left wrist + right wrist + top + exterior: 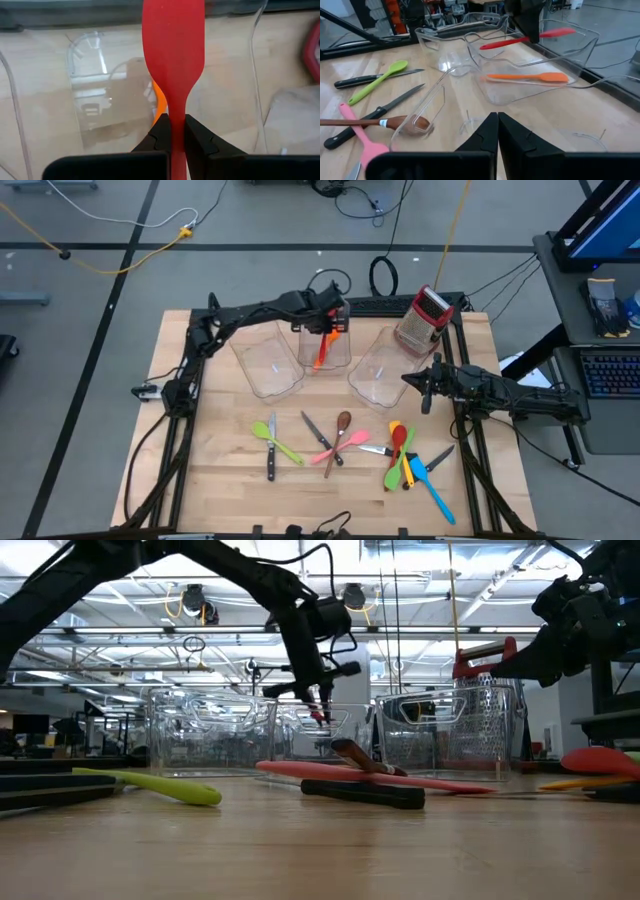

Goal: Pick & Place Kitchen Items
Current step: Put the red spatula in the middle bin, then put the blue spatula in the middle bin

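Red spatula (172, 45) pinched at its neck by the left tool (172, 135); fingers pressed tight on either side of the handle, blade sticking out ahead of them. From overhead the left tool (328, 320) hangs over the middle clear bin (340, 352), spatula above the bin's opening. An orange spatula (530, 77) already lies inside that bin, just under the red one (530, 37).

Middle bin as landmark: one more clear bin (270, 365) just beside it on the left arm's side, another (385, 370) on the right arm's side. Red-topped grater (423, 317) stands in that last bin, at the desk's far edge.

Right tool (427, 388) hovers near the bin on the right arm's side, fingers pressed together, holding nothing; the right wrist view shows them closed (496, 127).

Nearer the front edge of the desk (200, 480) than the middle bin: green spoon (275, 440), black-handled knife (271, 455), second knife (320, 438), pink spatula (335, 448), brown spoon (342, 425). Further toward the right arm's side, a heap: red spoon (398, 440), blue spatula (432, 492), others overlapping.
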Robot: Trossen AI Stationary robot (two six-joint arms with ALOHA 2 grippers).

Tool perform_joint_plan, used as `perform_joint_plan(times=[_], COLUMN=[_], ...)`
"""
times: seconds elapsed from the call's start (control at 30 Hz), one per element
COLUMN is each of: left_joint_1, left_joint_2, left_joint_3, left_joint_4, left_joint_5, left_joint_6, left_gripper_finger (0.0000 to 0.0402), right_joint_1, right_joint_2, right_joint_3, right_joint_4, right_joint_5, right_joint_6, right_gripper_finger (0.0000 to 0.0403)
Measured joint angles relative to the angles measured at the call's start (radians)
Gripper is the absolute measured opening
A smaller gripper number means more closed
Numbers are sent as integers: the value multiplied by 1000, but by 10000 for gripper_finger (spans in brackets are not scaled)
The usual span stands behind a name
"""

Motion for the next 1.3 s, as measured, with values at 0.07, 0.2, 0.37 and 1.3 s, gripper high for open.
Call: perform_joint_plan(times=[0.07, 0.2, 0.37, 1.3], left_joint_1=[0, -5, -11, -12], left_joint_2=[8, 24, 47, 81], left_joint_3=[0, 0, 0, 1], left_joint_4=[0, 0, 8, 56], left_joint_5=[0, 5, 33, 68], left_joint_6=[0, 8, 43, 176], left_gripper_finger=[17, 15, 19, 62], right_joint_1=[0, 0, 0, 0], right_joint_2=[0, 0, 0, 0], right_joint_3=[0, 0, 0, 0], right_joint_4=[0, 0, 0, 0], right_joint_5=[-1, -1, -1, -1], right_joint_6=[0, 0, 0, 0], right_gripper_finger=[4, 4, 4, 4])
